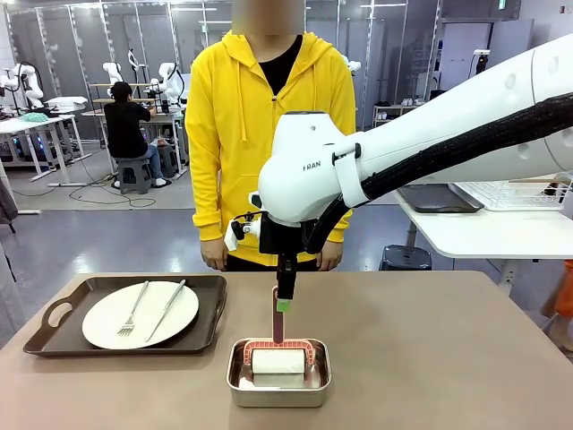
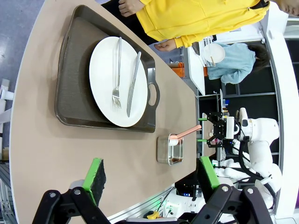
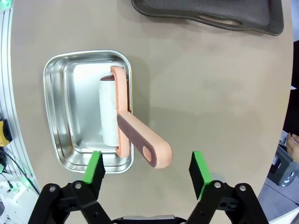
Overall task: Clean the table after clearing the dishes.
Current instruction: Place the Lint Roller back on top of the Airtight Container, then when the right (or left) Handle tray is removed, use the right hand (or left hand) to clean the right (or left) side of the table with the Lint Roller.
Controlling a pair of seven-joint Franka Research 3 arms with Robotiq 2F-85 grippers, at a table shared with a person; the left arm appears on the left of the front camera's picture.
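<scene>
The right end effector [image 3: 147,164] is open, its green pads [image 3: 96,164] set wide on either side of the free end of the pink handle [image 3: 142,137] without touching it, so it grips nothing. That handle belongs to a lint roller [image 1: 277,361] lying in the steel pan [image 1: 235,376], with the handle rising at a tilt over the pan's rim. The left end effector [image 2: 152,176] is open too and empty, held high and well apart from the pan. On the robot's left of the pan, close by but not touching it, a dark tray [image 1: 89,285] carries a white plate [image 1: 103,324] with a fork [image 1: 132,311] and a knife [image 1: 166,309] laid on it. Going by this, clearing looks unfinished while that tray sits on the bench [image 1: 430,358], and cleaning has not begun, since the roller is in its pan and ungrasped. What seems left is closing on the handle, lifting the roller out and running it over the bench top. The right arm reaches in from the robot's right across the middle, wrist turned straight down so its fingers hang vertically over the pan. A person [image 1: 269,134] in a yellow hoodie stands beyond the pan at the far side, hands lowered
</scene>
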